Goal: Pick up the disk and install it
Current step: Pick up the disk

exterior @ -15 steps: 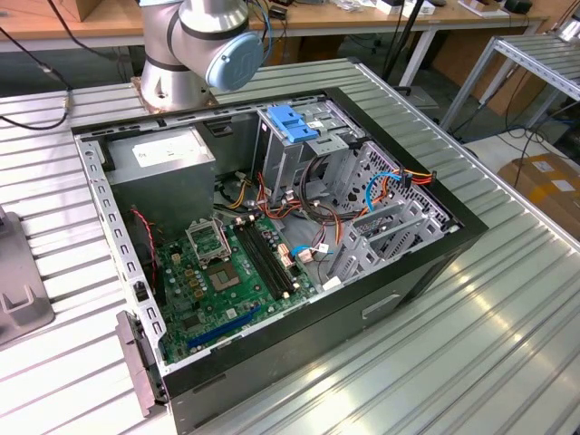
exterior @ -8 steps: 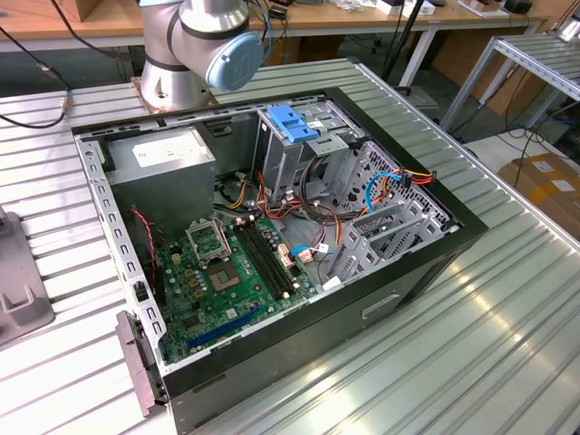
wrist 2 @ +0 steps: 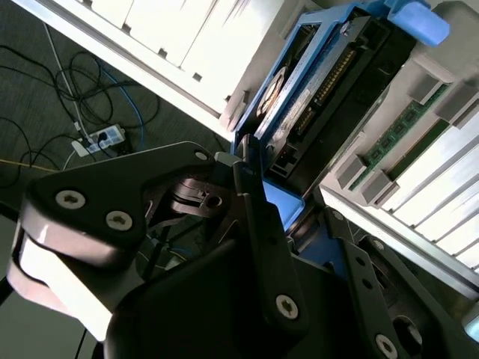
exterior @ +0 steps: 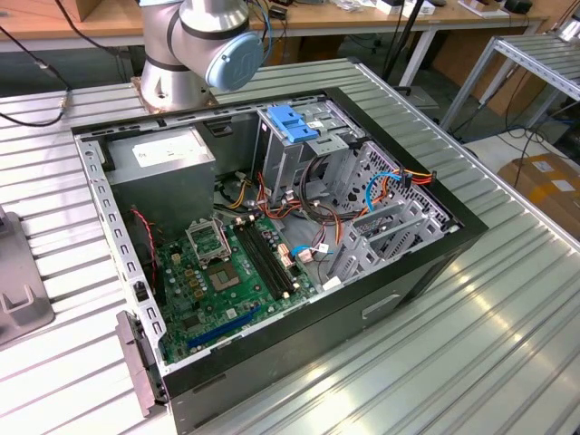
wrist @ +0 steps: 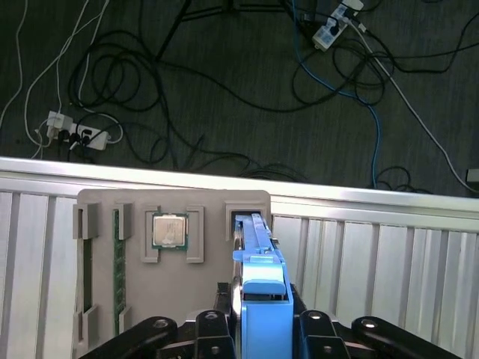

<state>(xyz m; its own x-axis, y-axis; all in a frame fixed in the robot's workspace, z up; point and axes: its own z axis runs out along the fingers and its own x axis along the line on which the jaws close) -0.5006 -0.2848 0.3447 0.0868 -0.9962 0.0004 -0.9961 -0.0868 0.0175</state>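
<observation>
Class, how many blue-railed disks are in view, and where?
1. The disk is held on edge above the grey holder, in the gripper, in both wrist views. More may be hidden inside the computer case.

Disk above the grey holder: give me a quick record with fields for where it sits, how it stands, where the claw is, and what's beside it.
disk: on edge in the claw, above the grey holder, first wrist view
claw: astride the disk's near blue end
neighbours: processor chip and memory stick in the holder's other recesses
computer case: open on the table, exterior view
</observation>
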